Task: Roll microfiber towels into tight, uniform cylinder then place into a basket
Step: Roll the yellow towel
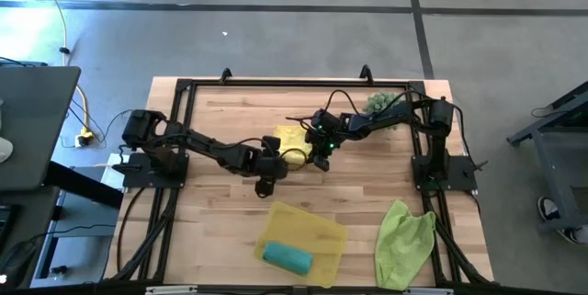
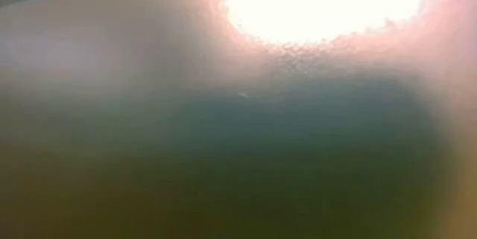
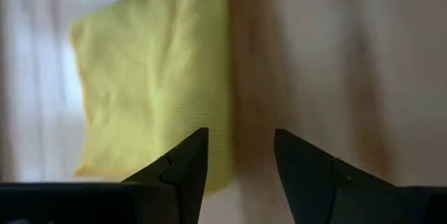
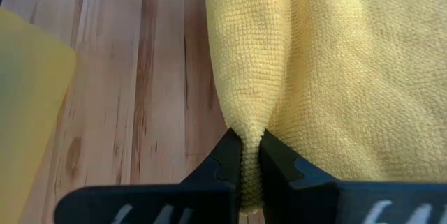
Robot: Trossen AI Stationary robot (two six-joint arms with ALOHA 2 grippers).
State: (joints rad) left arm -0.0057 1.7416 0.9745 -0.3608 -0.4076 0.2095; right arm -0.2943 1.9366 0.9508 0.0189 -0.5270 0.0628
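Observation:
A bright yellow towel (image 1: pixel 290 142) lies flat at the middle of the table. My right gripper (image 1: pixel 318 153) is at the towel's right side and is shut on it. My left gripper (image 1: pixel 277 161) hovers open at the towel's near-left edge (image 3: pixel 209 112), one finger over the cloth and one over bare wood; I cannot tell whether it touches. A teal towel (image 1: pixel 288 256), rolled up, lies in the yellow basket (image 1: pixel 317 226) near the front edge. A lime green towel (image 1: pixel 404 240) lies crumpled at the near right. My right gripper pinches a raised fold of the yellow towel (image 4: pixel 250 137) between its two fingers, at the cloth's edge. The fingers slant down from the table's right. The fold runs away from the fingertips as a ridge, and the rest of the towel lies on the table.
A spiky green plant (image 1: pixel 378 102) sits at the far right beside the right arm. A black frame (image 1: pixel 276 82) runs around the tabletop. Bare wood (image 1: pixel 220 212) lies left of the basket. The low view is covered and shows only blur.

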